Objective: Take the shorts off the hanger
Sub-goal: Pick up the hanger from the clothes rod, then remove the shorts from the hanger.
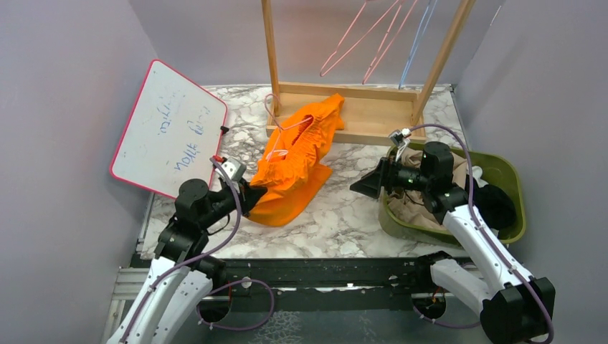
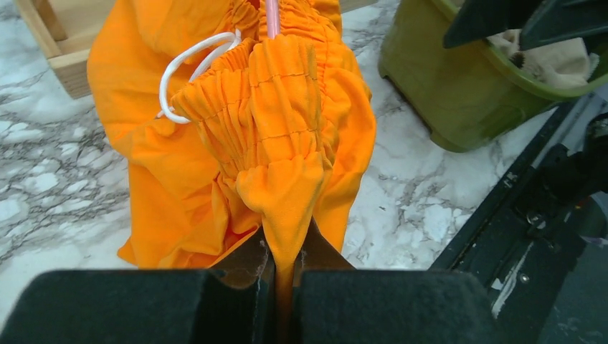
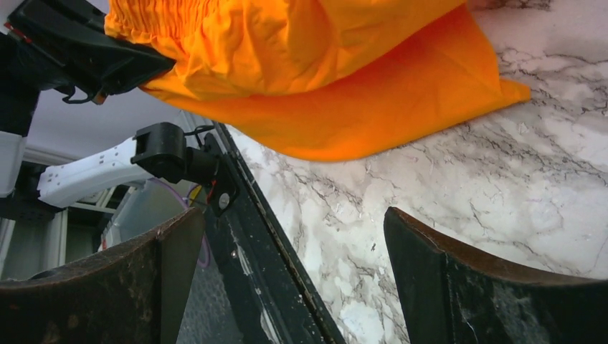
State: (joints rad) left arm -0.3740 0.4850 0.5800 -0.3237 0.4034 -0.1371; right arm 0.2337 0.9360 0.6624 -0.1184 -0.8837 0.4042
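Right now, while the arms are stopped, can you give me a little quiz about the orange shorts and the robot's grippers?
1. Which gripper pinches the orange shorts? A) left B) right C) both
2. True or false: the right gripper is open and holds nothing.
3. Fill in: the bin on the right side of the table is ____ in colour.

Key:
1. A. The left gripper is shut on a fold of the shorts.
2. True.
3. Green.
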